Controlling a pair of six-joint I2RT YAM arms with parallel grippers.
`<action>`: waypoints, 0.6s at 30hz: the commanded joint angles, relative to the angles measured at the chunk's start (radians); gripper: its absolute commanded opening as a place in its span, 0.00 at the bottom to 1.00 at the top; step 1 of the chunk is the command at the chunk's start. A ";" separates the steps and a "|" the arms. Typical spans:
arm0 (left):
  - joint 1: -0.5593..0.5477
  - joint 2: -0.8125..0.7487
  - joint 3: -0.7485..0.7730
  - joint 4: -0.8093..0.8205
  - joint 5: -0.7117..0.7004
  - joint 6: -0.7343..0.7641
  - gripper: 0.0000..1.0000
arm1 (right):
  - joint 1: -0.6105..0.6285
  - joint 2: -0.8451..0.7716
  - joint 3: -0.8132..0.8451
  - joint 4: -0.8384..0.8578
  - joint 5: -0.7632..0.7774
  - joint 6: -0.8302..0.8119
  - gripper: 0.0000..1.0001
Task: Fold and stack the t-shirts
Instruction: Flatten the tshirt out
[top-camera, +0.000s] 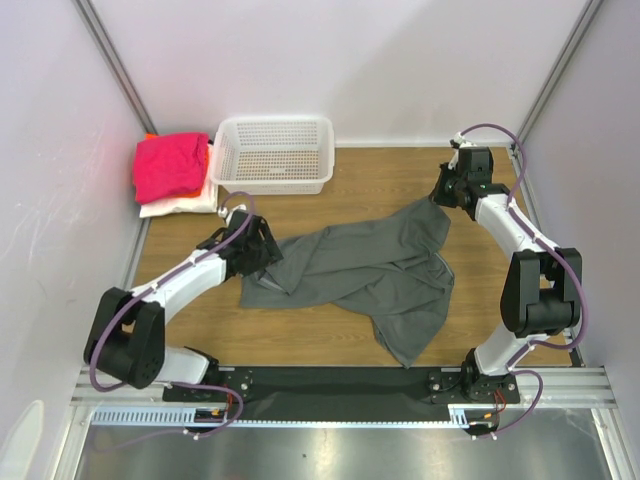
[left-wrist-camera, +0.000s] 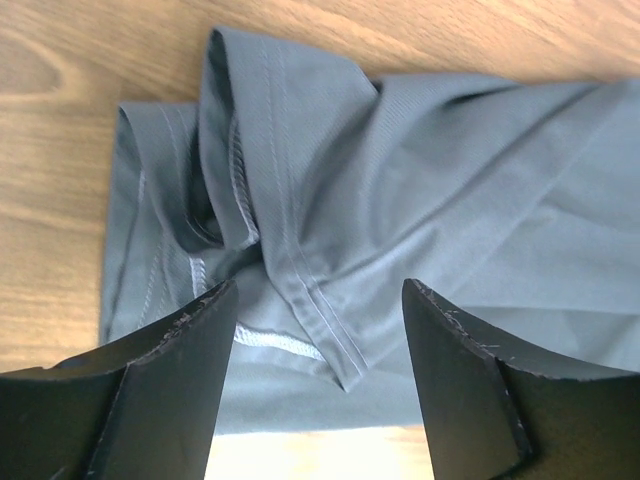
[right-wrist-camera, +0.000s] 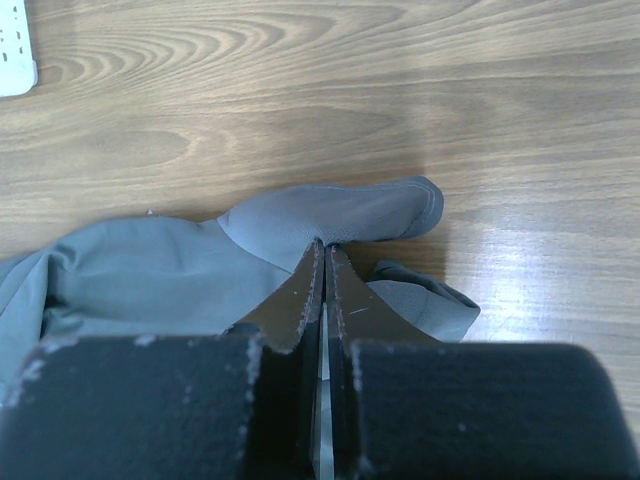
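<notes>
Where the two arms are bolted at the near edge, the pale wooden table (top-camera: 290, 340) runs up to the hem of a dark grey cloth t-shirt (top-camera: 370, 275). The shirt sprawls crumpled and unfolded across the middle of the board, between the two sets of fingers. The left gripper (left-wrist-camera: 318, 345) hangs over the shirt's left end with its black fingers (left-wrist-camera: 170, 370) standing well apart. A bunched, stitched hem lies under the gap between them; whether the tips touch the cloth I cannot tell. Beyond those fingertips the cloth folds over itself and then gives way to wood. Further off on the other side, the right gripper (right-wrist-camera: 323, 252) has its fingers pressed flat together, clamped on a fold at the shirt's far right corner. A rounded flap of grey cloth pokes out just past the tips, and more of the shirt trails off to their left. Well beyond the left fingers, by the back wall, stands a white plastic mesh basket (top-camera: 270, 182). Just left of it, in the far corner, sits a pile: a magenta-pink folded shirt (top-camera: 170, 165) on top, a sliver of orange shirt (top-camera: 150, 137) behind, and a white shirt (top-camera: 180, 207) underneath.
</notes>
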 joint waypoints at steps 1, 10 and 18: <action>-0.030 -0.061 -0.001 -0.023 0.003 -0.047 0.73 | -0.003 -0.033 0.013 0.004 0.036 -0.006 0.00; -0.044 -0.035 -0.020 0.008 -0.046 -0.078 0.76 | -0.002 -0.033 0.013 0.021 0.016 -0.005 0.00; -0.045 0.015 -0.020 0.054 -0.025 -0.126 0.68 | -0.003 -0.029 0.009 0.030 0.010 -0.005 0.00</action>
